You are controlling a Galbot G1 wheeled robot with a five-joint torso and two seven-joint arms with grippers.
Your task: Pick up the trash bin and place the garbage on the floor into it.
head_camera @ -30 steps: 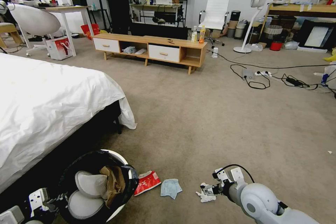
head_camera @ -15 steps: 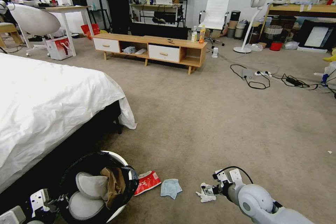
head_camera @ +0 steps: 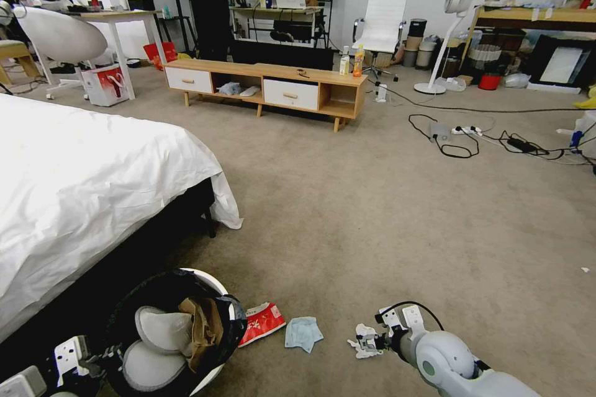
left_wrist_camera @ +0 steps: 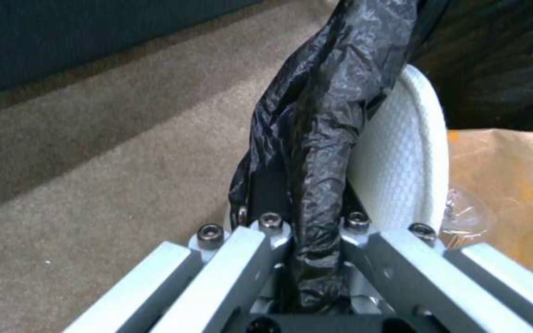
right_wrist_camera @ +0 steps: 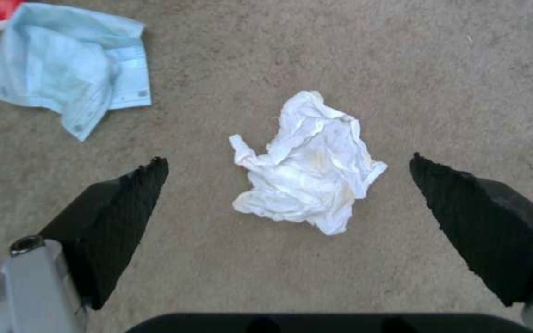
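Meanwhile, the right gripper (right_wrist_camera: 288,162), pads spread apart, has edged lower over the tissue wad (right_wrist_camera: 306,182) at six o'clock on the floor (head_camera: 385,211), grasp pending, while the left gripper (left_wrist_camera: 303,259) stays clamped on the trash bin (head_camera: 211,279) rim at seven o'clock.

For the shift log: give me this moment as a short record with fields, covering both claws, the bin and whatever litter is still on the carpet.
left claw: shut on the trash bin's black liner at the rim
trash bin: by the bed, brown paper bag inside
right claw: open, low over the carpet, fingers either side of the tissue wad
tissue wad: on the carpet, not gripped
face mask: on the carpet, between the wrapper and the wad
snack wrapper: on the carpet, beside the bin
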